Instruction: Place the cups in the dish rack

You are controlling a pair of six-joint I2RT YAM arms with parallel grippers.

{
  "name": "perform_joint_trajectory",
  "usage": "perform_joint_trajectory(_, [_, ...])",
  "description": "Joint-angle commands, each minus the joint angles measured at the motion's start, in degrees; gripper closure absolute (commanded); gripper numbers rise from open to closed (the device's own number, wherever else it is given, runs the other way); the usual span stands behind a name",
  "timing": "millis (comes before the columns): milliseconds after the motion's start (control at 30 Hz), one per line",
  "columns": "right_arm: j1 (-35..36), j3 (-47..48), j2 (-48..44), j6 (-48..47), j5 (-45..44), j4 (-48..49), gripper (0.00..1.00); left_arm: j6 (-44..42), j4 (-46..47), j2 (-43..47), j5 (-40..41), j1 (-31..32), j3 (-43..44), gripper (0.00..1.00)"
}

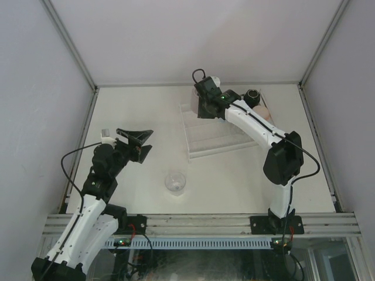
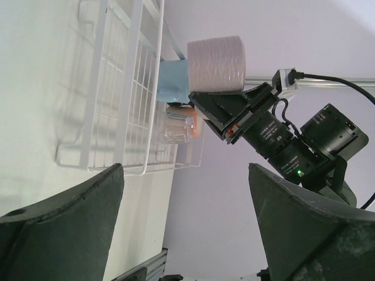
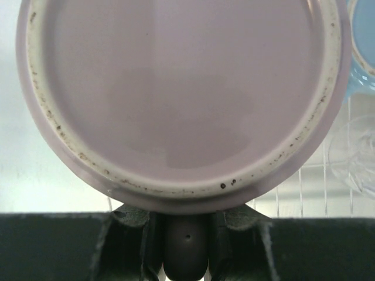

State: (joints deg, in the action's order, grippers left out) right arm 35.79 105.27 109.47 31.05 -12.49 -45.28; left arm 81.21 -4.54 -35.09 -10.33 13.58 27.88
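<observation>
Right end effector (image 3: 185,222) is clamped on the handle of the mauve mug (image 3: 181,93), with the mug's base facing its wrist camera. It's at the far left end of the dish rack (image 1: 214,139), just beside the light blue mug (image 2: 171,82). Can't tell if the mauve one touches the rack.

Left end effector (image 1: 142,144) is spread wide with nothing in it, over the desk (image 1: 234,181), well left of the rack.

I count six cups:
- one mauve
- one light blue
- one black mug (image 1: 252,96) and one peach-pink mug (image 1: 263,109), both at the rack's far right end
- two glass tumblers, the racked tumbler (image 2: 176,130) and the loose tumbler (image 1: 175,182), which is on the desk in front of the rack
</observation>
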Motion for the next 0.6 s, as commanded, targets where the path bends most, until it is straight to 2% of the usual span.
perform_joint_trajectory(0, [0.4, 2.8, -1.6, 5.7, -8.7, 1.6, 1.0, -3.3, -1.9, 1.9, -2.1, -1.6, 0.9, 0.1])
perform_joint_trajectory(267, [-2.3, 2.5, 2.5, 10.3, -6.3, 0.3, 1.0, -4.0, -4.0, 3.0, -2.5, -2.7, 1.1, 0.1])
perform_joint_trajectory(567, [-3.6, 1.9, 6.2, 11.0, -5.5, 1.9, 1.0, -5.0, -6.1, 3.9, -2.2, -3.2, 1.5, 0.1])
